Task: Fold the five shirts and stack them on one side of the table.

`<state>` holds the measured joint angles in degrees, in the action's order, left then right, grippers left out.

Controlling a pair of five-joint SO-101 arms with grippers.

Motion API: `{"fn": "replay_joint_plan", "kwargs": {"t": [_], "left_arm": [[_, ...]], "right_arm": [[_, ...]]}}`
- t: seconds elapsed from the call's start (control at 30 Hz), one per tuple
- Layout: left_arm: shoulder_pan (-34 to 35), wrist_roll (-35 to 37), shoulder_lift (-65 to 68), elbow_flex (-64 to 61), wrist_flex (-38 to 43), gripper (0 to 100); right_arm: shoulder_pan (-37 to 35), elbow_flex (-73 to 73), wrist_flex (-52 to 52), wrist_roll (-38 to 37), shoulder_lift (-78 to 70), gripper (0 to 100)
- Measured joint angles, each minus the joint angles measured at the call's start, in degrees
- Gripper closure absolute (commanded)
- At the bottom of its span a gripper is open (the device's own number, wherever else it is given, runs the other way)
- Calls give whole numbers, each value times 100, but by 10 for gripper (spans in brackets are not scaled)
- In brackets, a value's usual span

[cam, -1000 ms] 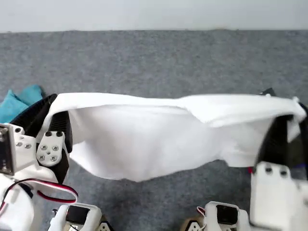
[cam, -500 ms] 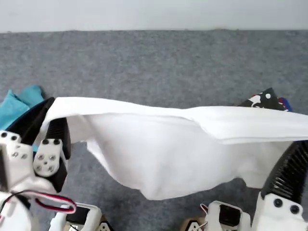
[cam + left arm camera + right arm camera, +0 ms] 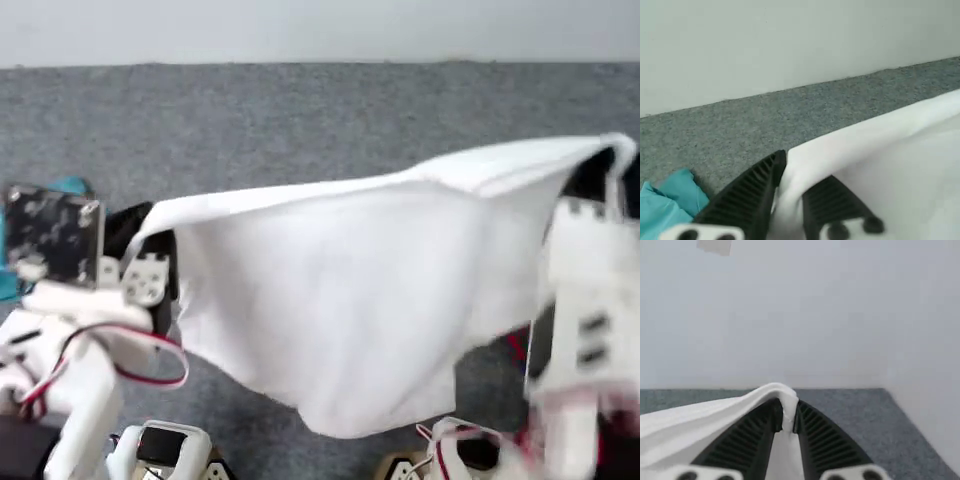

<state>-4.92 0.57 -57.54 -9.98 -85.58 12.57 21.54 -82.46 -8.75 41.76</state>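
Note:
A white shirt (image 3: 340, 290) hangs stretched in the air between both arms, above the grey table (image 3: 300, 120). My left gripper (image 3: 140, 228) is shut on its left corner; in the left wrist view the black fingers (image 3: 752, 192) pinch the white shirt (image 3: 880, 150). My right gripper (image 3: 605, 165) is shut on the right corner, raised higher; in the right wrist view its fingers (image 3: 812, 432) clamp the white fold (image 3: 782, 400). The shirt's lower edge sags near the table's front.
A teal shirt (image 3: 30, 225) lies at the table's left edge, also seen as teal cloth (image 3: 665, 202) in the left wrist view. A white wall (image 3: 320, 30) borders the far side. The arm bases (image 3: 165, 450) stand at the front edge.
Both arms still hold up the white shirt. The right corner moved toward the far side, tilting the top edge. The patterned dark cloth at the right is now hidden.

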Motion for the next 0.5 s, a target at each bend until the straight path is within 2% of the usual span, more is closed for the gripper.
{"fn": "replay_joint_plan", "kwargs": {"t": [0.13, 0.3, 0.5], "left_arm": [[18, 0, 44, -949, 976, 987], [571, 0, 149, -2075, 2629, 987], [888, 0, 1178, -2848, 4651, 987]], "right_arm": [[-431, -589, 571, 0, -853, 989], [-949, -791, 1451, 0, -1996, 989], [-1187, -800, 2699, -9, -3578, 989]]}}
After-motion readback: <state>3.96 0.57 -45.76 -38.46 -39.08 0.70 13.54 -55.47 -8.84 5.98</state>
